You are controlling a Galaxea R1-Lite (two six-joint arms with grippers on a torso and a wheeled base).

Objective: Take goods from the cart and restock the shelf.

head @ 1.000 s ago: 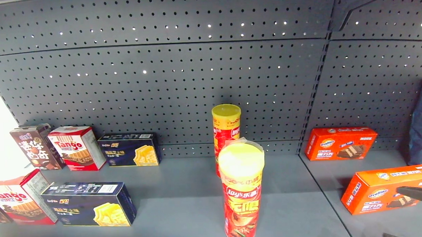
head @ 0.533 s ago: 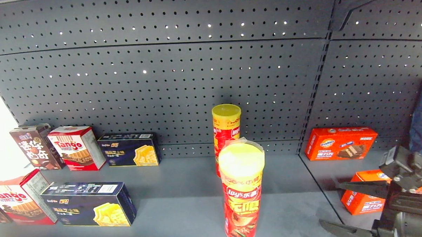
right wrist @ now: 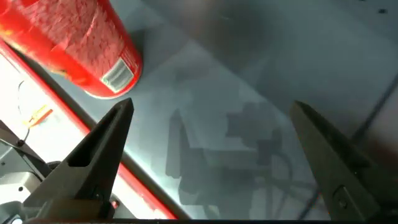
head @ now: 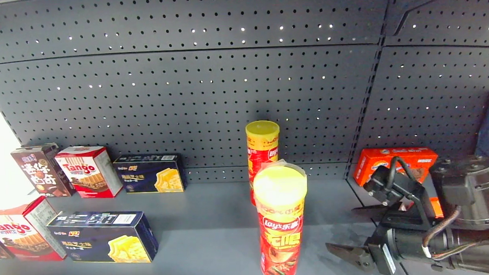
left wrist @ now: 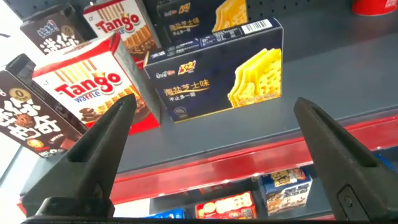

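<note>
Big grey pegboard [head: 186, 94] fills the back, and the shelf [head: 215, 220] runs flat below it. The right arm lies low over the shelf at 4 o'clock from the front can [head: 280, 221]. The right gripper [head: 347, 229] points toward 9 o'clock with its fingers spread wide and nothing between them, close to the can but clear of it. From the right wrist, that gripper [right wrist: 211, 106] frames bare shelf, with the can [right wrist: 68, 43] off beside one finger.

The front can stands upright at the shelf's 6 o'clock edge. The back can [head: 262, 147] is straight behind it at 12 o'clock, against the pegboard. An orange box [head: 391, 156] sits at 2 o'clock, partly hidden by the arm.

Over at 9 o'clock is a navy box [head: 105, 236], with a Tango box [head: 22, 232] just beside it. More boxes line up behind them.

The left gripper [left wrist: 214, 102] hangs before the shelf's red strip [left wrist: 205, 168], its fingers spread and empty, facing that navy box [left wrist: 217, 68].
</note>
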